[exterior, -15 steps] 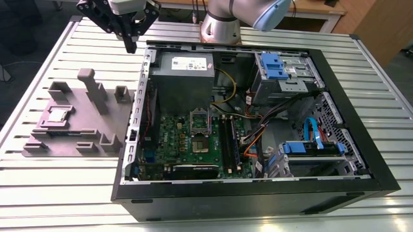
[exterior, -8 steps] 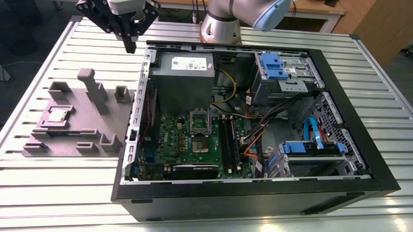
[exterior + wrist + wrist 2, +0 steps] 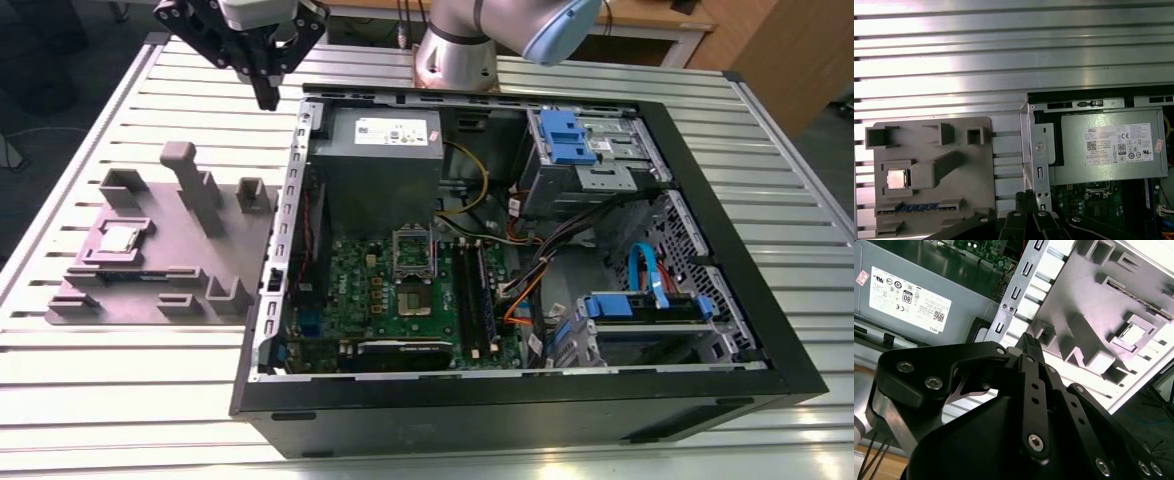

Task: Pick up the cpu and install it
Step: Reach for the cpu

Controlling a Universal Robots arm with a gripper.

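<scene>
Your black metal pincer hung closed and empty, with the small silvery square cpu at seven o'clock from it in the exterior view.

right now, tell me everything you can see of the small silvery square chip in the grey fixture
The cpu is a small flat square chip with a pale silvery metal top and thin darker edge. It lies flat, top up, in a square recess of the grey plastic fixture on the slatted metal table. Only the fixture touches it; the black gripper hangs apart.
</scene>
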